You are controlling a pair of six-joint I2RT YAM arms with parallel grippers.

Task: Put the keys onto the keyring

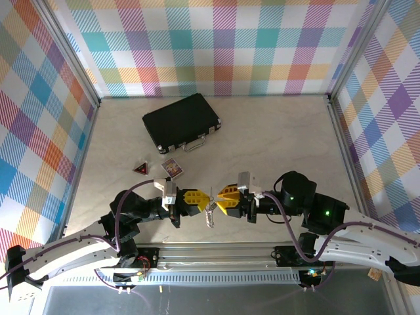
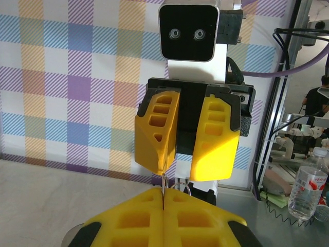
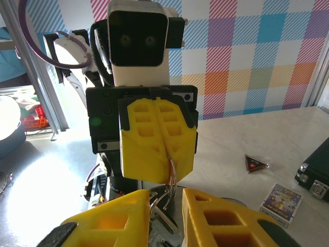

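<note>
My left gripper (image 1: 207,201) is shut on a thin metal keyring (image 1: 210,209), held above the table's near edge. In the left wrist view the left gripper (image 2: 163,193) pinches the ring edge-on, and a wire loop of the keyring (image 2: 181,184) rises beside the seam. Keys (image 1: 210,218) hang below the ring. My right gripper (image 1: 220,197) faces the left one, tip to tip. In the right wrist view the right gripper (image 3: 165,194) stands open, with the keyring (image 3: 172,167) and hanging keys (image 3: 163,207) in the gap between its fingers.
A black case (image 1: 182,121) lies at the back of the table. A red triangle (image 1: 140,168) and a small card box (image 1: 172,168) lie just beyond the left arm. Checkered walls enclose three sides.
</note>
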